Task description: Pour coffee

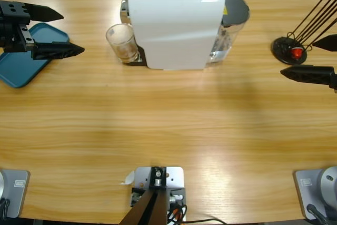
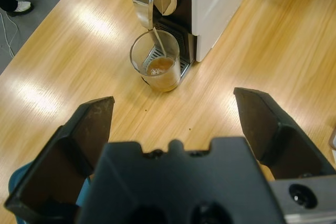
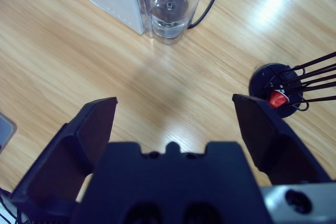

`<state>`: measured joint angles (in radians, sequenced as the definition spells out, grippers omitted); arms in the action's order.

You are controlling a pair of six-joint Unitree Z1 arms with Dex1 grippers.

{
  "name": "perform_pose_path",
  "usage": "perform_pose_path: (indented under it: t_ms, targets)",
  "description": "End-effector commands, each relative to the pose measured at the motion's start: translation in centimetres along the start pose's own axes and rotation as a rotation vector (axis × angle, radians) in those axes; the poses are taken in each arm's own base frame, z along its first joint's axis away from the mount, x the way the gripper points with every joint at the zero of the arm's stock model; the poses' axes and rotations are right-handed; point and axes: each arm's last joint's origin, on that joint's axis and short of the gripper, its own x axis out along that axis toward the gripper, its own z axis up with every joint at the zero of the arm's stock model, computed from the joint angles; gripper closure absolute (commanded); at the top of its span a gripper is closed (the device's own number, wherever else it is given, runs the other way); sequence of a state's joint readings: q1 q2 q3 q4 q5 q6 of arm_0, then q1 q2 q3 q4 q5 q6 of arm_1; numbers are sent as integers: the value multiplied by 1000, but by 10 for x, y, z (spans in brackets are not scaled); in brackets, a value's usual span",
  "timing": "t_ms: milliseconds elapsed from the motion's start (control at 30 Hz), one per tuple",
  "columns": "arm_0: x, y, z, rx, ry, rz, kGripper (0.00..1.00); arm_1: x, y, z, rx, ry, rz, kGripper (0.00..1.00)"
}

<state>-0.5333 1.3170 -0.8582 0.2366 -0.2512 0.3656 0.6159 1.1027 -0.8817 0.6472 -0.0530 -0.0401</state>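
Left gripper jaws wide, empty; right gripper likewise. Upper centre: coffee streaming into glass tumbler under white machine. Probably slippery, fragile, spillable; grasp mid-wall.

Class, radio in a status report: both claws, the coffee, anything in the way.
Left claw open, empty, short of the glass. Right claw open, empty. Coffee streaming from the machine into glass. Nothing between left claw and glass.
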Motion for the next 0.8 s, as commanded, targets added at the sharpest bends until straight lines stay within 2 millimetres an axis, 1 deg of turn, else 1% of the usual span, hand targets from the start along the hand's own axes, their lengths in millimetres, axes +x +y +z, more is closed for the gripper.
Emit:
perform_pose_path:
  t_ms: [33,133,600,800]
  targets:
    - [-2,-2,-11,0,14,1,0,10,1,-7,-25,66,-18,5]
    - [-2,-1,-11,-3,16,4,0,10,1,-6,19,73,-19,9]
    - [1,1,-10,-6,21,0,0,13,1,-4,19,86,-20,13]
    - [-2,-1,-11,-4,10,-10,0,12,-4,-7,36,86,-122,7]
